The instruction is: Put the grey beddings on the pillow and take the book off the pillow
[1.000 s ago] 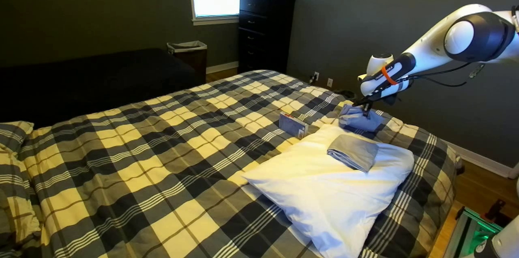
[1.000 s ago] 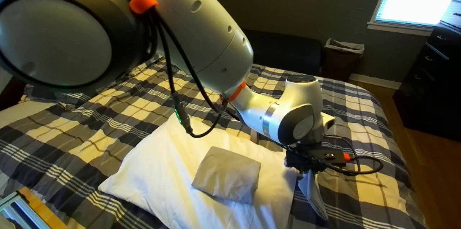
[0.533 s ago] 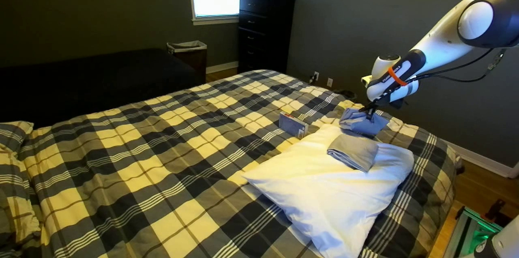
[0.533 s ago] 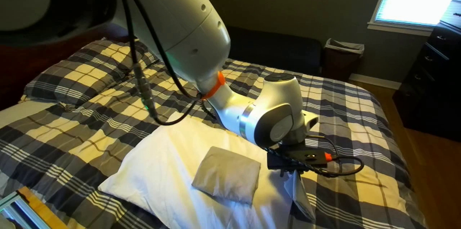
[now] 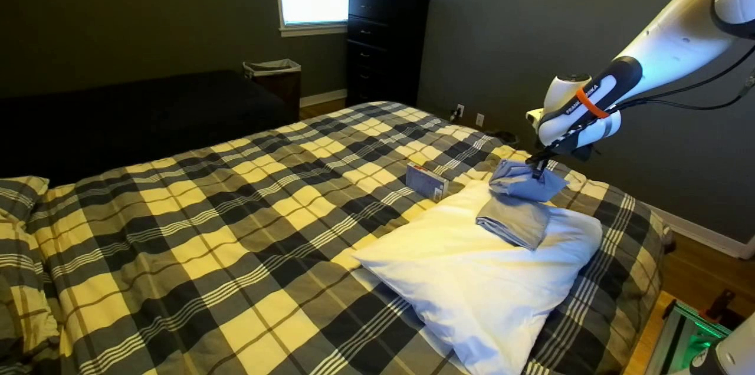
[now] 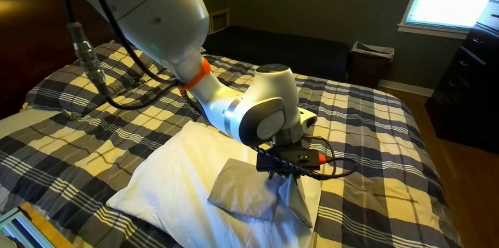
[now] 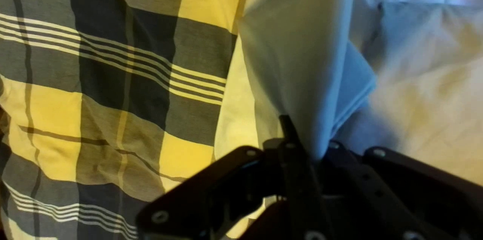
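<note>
A folded grey cloth (image 5: 513, 220) lies on the white pillow (image 5: 472, 286); both also show in an exterior view (image 6: 239, 191). My gripper (image 5: 539, 171) is shut on another grey cloth (image 5: 522, 183), gripped near its top edge. This held cloth hangs down over the pillow's far end, beside the lying cloth, in an exterior view (image 6: 299, 203). In the wrist view the held cloth (image 7: 298, 43) rises from between the fingers (image 7: 303, 145). The book (image 5: 426, 181) stands on its edge on the bedspread just beside the pillow; the arm hides it in an exterior view.
The plaid bedspread (image 5: 224, 245) covers the bed under the pillow. Plaid pillows (image 6: 89, 76) lie at the headboard. A dark dresser (image 5: 386, 48) and a hamper (image 5: 274, 68) stand beyond the bed. A metal frame (image 5: 684, 334) is near the bed's edge.
My gripper has carried the held cloth from beyond the pillow's edge to over the pillow, close to the lying cloth. The lying cloth, pillow and book have not moved.
</note>
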Tool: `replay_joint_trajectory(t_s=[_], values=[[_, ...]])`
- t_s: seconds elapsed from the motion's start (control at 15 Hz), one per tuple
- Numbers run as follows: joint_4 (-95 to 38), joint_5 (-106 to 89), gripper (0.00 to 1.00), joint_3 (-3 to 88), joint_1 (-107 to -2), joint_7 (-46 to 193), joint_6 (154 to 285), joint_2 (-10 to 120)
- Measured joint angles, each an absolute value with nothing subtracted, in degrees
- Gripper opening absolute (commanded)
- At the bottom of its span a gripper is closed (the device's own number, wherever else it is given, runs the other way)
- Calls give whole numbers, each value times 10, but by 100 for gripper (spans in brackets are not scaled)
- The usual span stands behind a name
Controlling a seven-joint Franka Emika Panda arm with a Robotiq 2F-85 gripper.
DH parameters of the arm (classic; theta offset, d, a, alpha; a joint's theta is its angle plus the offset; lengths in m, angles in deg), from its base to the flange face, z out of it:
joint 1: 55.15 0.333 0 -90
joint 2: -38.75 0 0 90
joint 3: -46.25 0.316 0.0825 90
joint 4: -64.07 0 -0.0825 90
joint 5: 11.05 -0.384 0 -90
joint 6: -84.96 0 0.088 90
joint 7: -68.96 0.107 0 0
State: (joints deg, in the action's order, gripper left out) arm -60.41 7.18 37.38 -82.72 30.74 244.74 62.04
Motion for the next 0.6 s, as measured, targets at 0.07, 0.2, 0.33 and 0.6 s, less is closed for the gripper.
replay_joint_trajectory(t_s=[0.07, 0.2, 0.33, 0.6], values=[[-616, 70, 2, 374, -819, 308, 2444, 611], [-635, 72, 7, 373, -801, 311, 2443, 596], [-638, 71, 7, 371, -793, 312, 2443, 593], [-636, 71, 7, 366, -793, 312, 2443, 594]])
